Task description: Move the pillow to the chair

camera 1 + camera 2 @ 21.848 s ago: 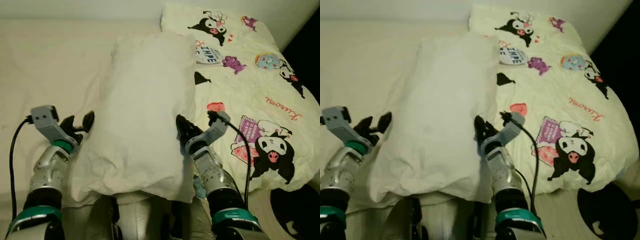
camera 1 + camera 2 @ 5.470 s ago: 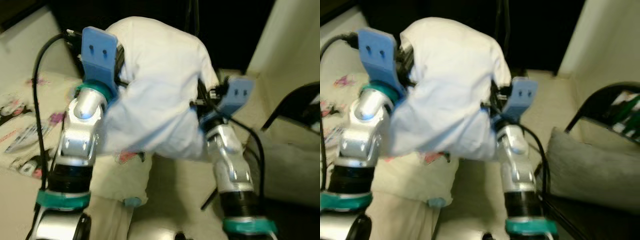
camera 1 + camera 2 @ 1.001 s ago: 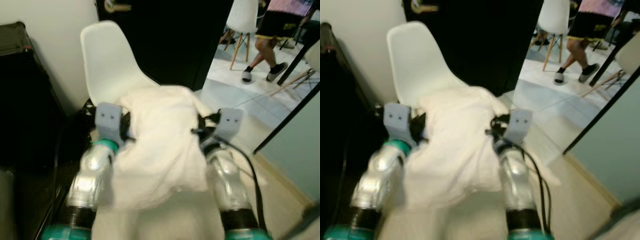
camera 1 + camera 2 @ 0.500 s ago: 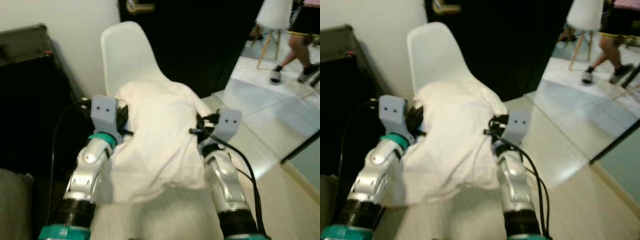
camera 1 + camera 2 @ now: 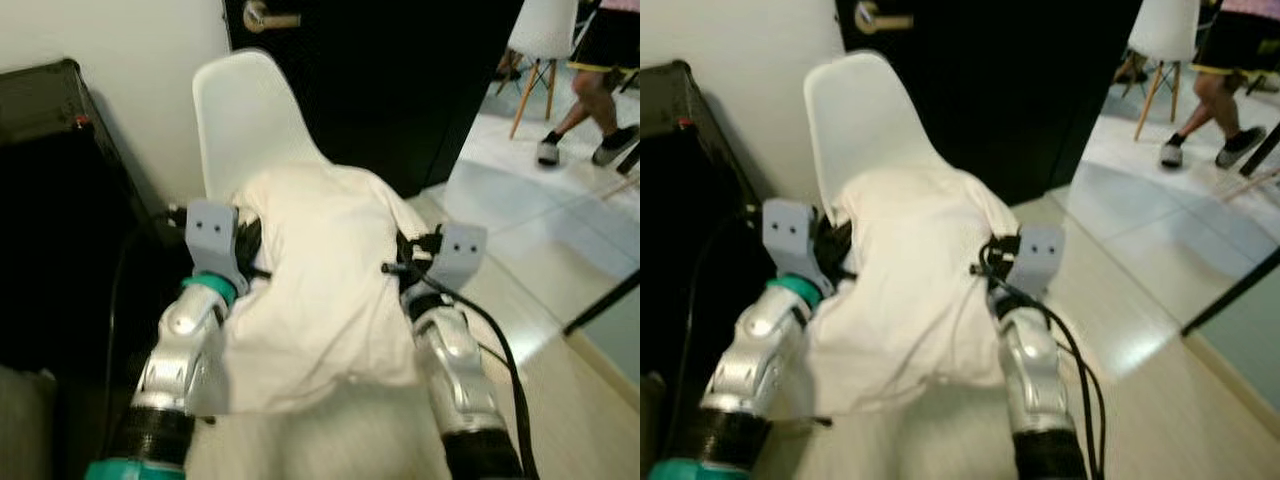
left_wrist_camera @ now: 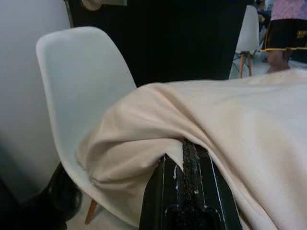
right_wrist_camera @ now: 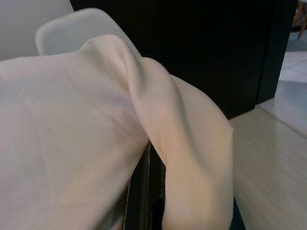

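Overhead, pillow [image 5: 325, 280] meets chair [image 5: 245, 120]; wrist shows door handle [image 6: 93, 4].

The two eye views look from the robot's head forward and down, over both arms, at the white chair [image 5: 250, 120] near in front. They share almost the whole scene, a little shifted sideways. The left wrist view looks along its fingers [image 6: 190, 165], very close, toward the chair's back. The right wrist view faces the same chair from the other side.
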`<state>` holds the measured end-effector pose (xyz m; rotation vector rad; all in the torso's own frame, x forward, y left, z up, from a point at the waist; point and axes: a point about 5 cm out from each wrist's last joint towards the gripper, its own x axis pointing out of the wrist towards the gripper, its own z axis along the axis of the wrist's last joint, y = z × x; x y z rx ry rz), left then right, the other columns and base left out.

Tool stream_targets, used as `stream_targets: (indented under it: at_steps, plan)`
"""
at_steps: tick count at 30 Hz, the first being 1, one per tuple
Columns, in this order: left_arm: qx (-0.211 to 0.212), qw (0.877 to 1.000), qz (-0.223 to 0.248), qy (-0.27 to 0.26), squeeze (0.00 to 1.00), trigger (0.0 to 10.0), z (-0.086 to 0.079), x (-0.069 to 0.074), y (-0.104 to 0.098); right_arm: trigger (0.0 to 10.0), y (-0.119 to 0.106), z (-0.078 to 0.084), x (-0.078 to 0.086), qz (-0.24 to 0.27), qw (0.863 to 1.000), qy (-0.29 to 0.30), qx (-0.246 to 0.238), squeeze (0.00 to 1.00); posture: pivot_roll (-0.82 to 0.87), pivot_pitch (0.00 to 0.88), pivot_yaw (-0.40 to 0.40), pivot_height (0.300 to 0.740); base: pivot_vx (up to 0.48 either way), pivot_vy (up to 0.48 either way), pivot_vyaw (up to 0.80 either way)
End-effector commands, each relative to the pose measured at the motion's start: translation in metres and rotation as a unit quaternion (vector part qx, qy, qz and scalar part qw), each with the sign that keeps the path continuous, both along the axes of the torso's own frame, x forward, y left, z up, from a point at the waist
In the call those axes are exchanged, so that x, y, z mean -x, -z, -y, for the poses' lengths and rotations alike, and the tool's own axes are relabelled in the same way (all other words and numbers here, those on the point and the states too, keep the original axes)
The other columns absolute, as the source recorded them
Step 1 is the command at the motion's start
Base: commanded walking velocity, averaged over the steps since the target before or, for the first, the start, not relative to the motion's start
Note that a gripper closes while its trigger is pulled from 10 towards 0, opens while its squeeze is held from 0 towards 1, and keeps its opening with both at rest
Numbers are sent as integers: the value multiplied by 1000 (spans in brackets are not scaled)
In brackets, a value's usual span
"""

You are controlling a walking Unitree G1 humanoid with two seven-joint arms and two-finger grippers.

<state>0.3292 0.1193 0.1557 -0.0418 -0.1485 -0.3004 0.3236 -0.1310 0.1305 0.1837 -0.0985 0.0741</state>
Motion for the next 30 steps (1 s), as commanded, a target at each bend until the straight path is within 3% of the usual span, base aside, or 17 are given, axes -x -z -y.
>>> stream_targets:
  at_steps: [1, 30]
  plan:
    - [5, 999, 28, 33, 0, 10000, 12, 3, -11, 10000, -8, -11, 1, 21, 999, -27, 7, 0, 60, 15, 58, 740, 352, 0, 0]
    - [13, 999, 30, 37, 0, 10000, 12, 8, -9, 10000, -5, -15, 3, 11, 999, -46, 19, 0, 55, 0, 33, 740, 374, 0, 0]
